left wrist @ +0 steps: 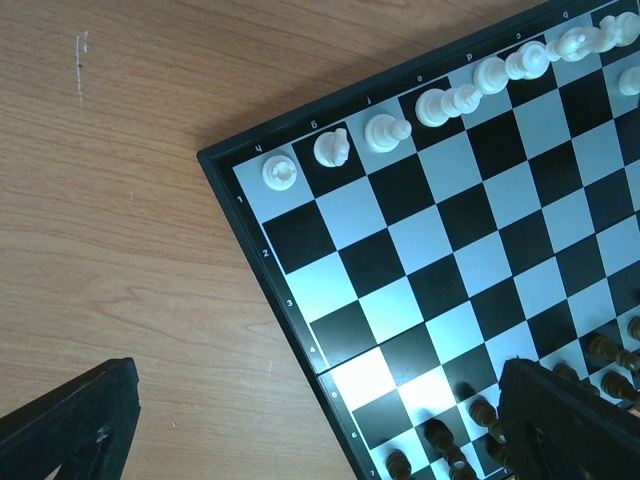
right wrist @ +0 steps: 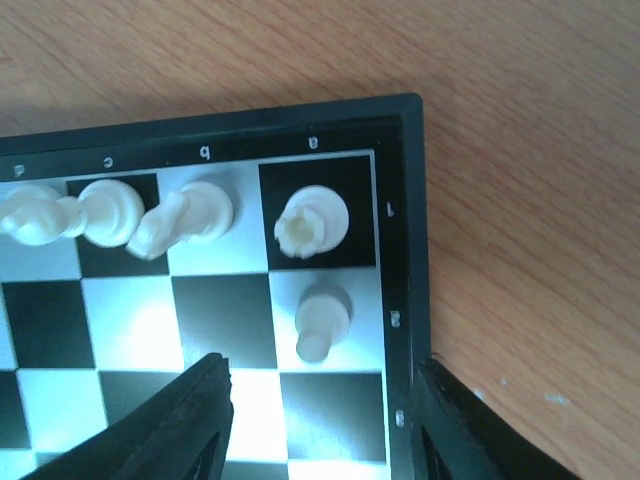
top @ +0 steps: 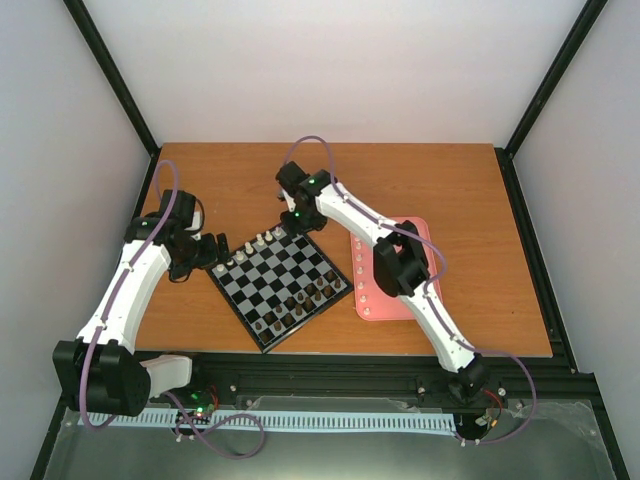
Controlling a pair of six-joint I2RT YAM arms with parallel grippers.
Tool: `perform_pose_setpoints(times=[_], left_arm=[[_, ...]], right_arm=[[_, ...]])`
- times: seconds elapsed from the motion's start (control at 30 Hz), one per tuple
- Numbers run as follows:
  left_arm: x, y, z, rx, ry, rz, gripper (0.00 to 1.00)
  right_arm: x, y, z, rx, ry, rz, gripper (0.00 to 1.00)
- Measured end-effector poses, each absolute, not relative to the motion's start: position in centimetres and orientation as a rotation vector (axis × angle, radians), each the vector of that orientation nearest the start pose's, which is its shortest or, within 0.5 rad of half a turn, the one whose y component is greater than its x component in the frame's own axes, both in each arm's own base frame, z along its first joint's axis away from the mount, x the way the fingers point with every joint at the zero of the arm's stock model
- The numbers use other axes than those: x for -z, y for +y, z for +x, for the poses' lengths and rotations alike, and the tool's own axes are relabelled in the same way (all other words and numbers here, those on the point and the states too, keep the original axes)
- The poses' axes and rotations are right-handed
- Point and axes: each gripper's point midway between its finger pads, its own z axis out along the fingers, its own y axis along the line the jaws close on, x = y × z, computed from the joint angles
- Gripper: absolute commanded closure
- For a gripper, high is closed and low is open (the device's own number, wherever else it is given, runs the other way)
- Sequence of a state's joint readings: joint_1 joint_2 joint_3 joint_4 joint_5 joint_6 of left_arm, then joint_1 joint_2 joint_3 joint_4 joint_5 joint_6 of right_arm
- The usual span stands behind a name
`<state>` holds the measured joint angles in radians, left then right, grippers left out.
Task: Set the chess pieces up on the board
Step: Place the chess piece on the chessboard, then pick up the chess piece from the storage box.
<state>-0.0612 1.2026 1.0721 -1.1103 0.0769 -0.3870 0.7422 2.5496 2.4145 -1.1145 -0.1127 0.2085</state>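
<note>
Pawn-setting in hand. Hovered over the far corner of the board with the right end effector — jaws partly parted, clear of the cream pawn standing before the corner rook. Held the left end effector wide and empty above the left corner. Called next for a straight rise — then another from the pink tray.

Pink tray on wooden table, dark brown chess pieces near it.
</note>
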Motion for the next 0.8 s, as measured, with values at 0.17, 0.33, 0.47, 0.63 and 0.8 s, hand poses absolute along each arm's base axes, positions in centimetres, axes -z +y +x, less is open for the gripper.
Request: perform_pose_setpoints(times=[0.17, 0.33, 0.47, 0.63, 0.8], left_arm=[[-15.6, -2.9, 25.6, 0.216, 2.788, -0.439, 0.0], [-15.6, -3.0, 25.6, 0.22, 2.786, -0.438, 0.0], [-15.6, -3.0, 25.6, 0.223, 2.787, -0.438, 0.0], [-15.6, -3.0, 25.9, 0.222, 2.793, -0.439, 0.0], [-15.7, -3.1, 26.1, 0.227, 2.792, -0.438, 0.0]], right_arm=[[-8.6, 38.3, 39.7, -0.33, 2.746, -0.784, 0.45], [-13.3, 33.8, 38.4, -0.29, 2.718, -0.693, 0.46], [-13.7, 28.8, 40.2, -0.235, 2.744, -0.538, 0.5], [-8.4, 22.3, 41.3, -0.104, 2.887, -0.383, 0.54], [-5.4, 21.6, 40.9, -0.088, 2.955, -0.385, 0.55]])
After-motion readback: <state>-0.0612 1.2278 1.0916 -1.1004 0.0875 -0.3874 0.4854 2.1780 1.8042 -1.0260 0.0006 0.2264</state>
